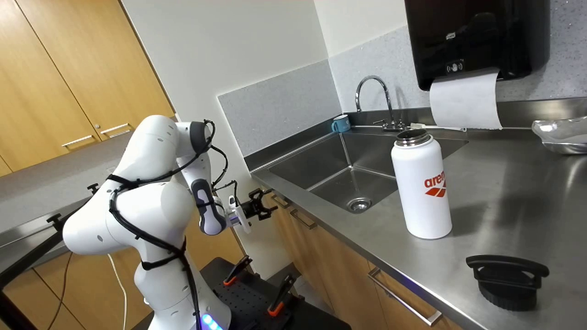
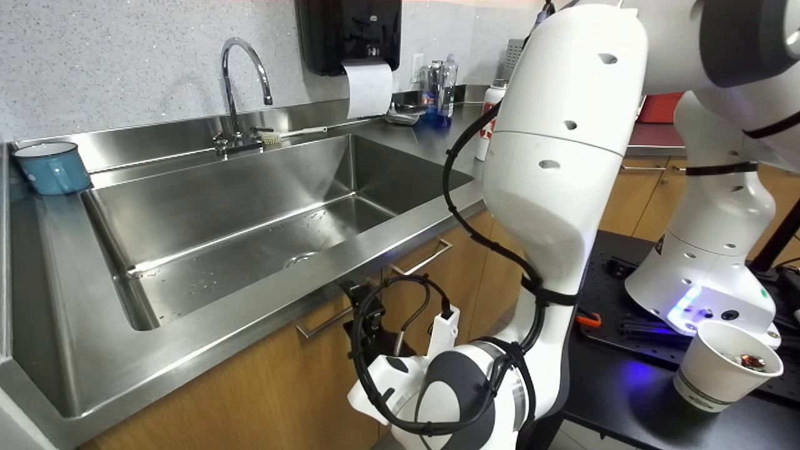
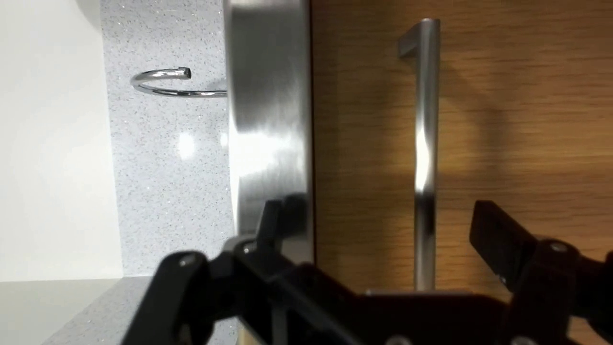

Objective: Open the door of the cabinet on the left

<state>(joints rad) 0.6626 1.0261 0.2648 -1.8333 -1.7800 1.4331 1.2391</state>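
While the arm (image 1: 169, 206) is arched over and angled steeply down, its wrist (image 1: 213, 224) is held near the edge of the steel counter (image 1: 481, 178), and the gripper (image 3: 380, 218) is pointed at the cabinet (image 1: 339, 261). Its fingers (image 3: 498, 235) are spread wide, one above the other, and in the wrist view a metal handle (image 3: 426, 143) is framed between them; whether it is touched cannot be told. The door (image 2: 262, 381), on which this handle is mounted, is seen flush at the cabinet's left, beneath the sink (image 2: 250, 225).
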